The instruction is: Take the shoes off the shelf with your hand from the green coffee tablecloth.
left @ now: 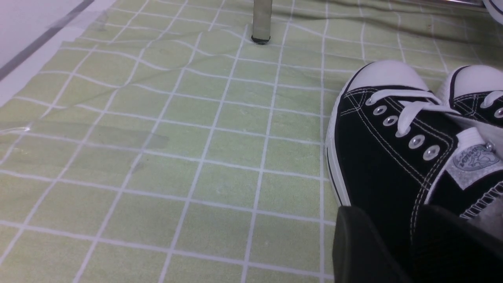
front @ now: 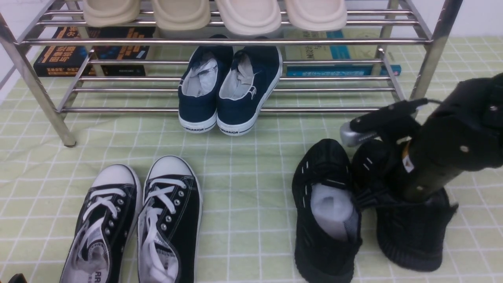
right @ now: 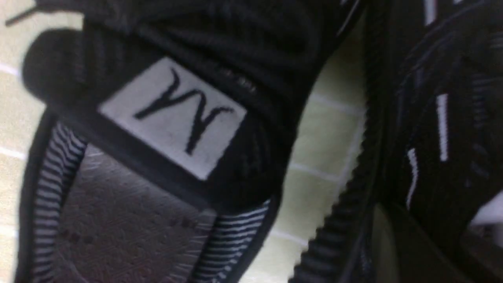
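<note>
black knit shoes standing side by side on the checked cloth, toes towards the shelf, in front of its right leg and already clear of both tiers. the right arm slants down into the collar of the right-hand shoe, presumably because the open collar offers the only firm edge on so soft an upper. the right gripper is buried there, so whether it pinches the collar or is spread cannot be told. the right wrist view shows only the tongue with its "m" label and the insole beneath, with the other shoe just beside. white paper stuffing keeps the left-hand shoe in shape. the left gripper waits low over the cloth beside the canvas pair, its two dark fingers spread and holding nothing; it is probably parked there to leave the right arm room. a navy pair remains on the lower tier and slippers on the upper. judged from this layout, the transfer is nearly complete; only straightening the right-hand shoe, release and withdrawal seem left.
</note>
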`<state>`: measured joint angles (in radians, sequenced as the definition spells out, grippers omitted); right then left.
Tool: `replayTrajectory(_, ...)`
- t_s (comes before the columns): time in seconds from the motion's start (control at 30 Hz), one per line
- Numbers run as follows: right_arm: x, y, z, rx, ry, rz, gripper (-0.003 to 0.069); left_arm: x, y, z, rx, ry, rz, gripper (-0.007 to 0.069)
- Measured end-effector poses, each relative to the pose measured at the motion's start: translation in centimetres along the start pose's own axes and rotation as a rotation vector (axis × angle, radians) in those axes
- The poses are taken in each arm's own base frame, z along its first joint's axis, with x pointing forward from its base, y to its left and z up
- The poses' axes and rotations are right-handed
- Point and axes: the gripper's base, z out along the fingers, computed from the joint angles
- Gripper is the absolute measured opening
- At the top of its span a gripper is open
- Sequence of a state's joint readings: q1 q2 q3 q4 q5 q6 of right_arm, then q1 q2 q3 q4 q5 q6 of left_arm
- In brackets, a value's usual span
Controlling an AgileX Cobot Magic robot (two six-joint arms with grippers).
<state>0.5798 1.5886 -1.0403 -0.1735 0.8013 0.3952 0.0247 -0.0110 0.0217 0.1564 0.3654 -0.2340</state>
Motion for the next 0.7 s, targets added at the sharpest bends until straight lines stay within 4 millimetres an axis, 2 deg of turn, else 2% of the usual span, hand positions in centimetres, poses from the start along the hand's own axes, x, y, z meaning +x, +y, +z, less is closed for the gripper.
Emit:
replayTrajectory(0.1, 0.2, 0.3, 0.3, -0.022, 0.030, 0.031, 0.0132, 0.0, 0.0, 0.0, 0.000, 0.000, 0.000, 0.0242)
replayTrajectory(0.13, 0.2, 0.3, 0.3, -0.023, 0.032, 0.033, 0.0140, 0.0, 0.0, 0.0, 0.000, 0.000, 0.000, 0.0242)
replayTrajectory(0.2, 0.0, 0.5, -0.3, -0.040, 0.060, 0.061, 0.0261, 0.0, 0.0, 0.0, 0.000, 0.000, 0.000, 0.0242)
replayTrajectory(0.3, -0.3, 0.4, -2.3, -0.039, 0.108, 0.044, 0.0372, 0.0, 0.0, 0.0, 0.000, 0.000, 0.000, 0.0242)
replayTrajectory(0.37, -0.4, 0.3, -3.6, -0.036, 0.134, 0.009, 0.0395, 0.0, 0.0, 0.0, 0.000, 0.000, 0.000, 0.0242)
replayTrajectory(0.4, -0.6, 0.1, -5.7, -0.035, 0.141, -0.038, 0.0396, 0.0, 0.0, 0.0, 0.000, 0.000, 0.000, 0.0242)
replayTrajectory(0.43, -0.7, 0.1, -6.0, -0.036, 0.139, -0.050, 0.0393, 0.0, 0.0, 0.0, 0.000, 0.000, 0.000, 0.0242)
replayTrajectory(0.5, -0.9, -0.2, -8.7, -0.054, 0.077, -0.114, 0.0351, 0.0, 0.0, 0.0, 0.000, 0.000, 0.001, 0.0242)
replayTrajectory(0.57, -0.5, -0.6, -10.9, -0.072, 0.015, -0.140, 0.0269, 0.0, 0.0, 0.0, -0.001, 0.000, 0.002, 0.0242)
replayTrajectory(0.63, 0.9, -1.4, -14.0, -0.090, -0.066, -0.148, 0.0150, 0.0, 0.0, 0.0, -0.001, 0.000, 0.002, 0.0242)
replayTrajectory(0.7, 1.8, -1.8, -15.2, -0.096, -0.101, -0.148, 0.0081, 0.0, 0.0, 0.0, -0.001, 0.000, 0.002, 0.0242)
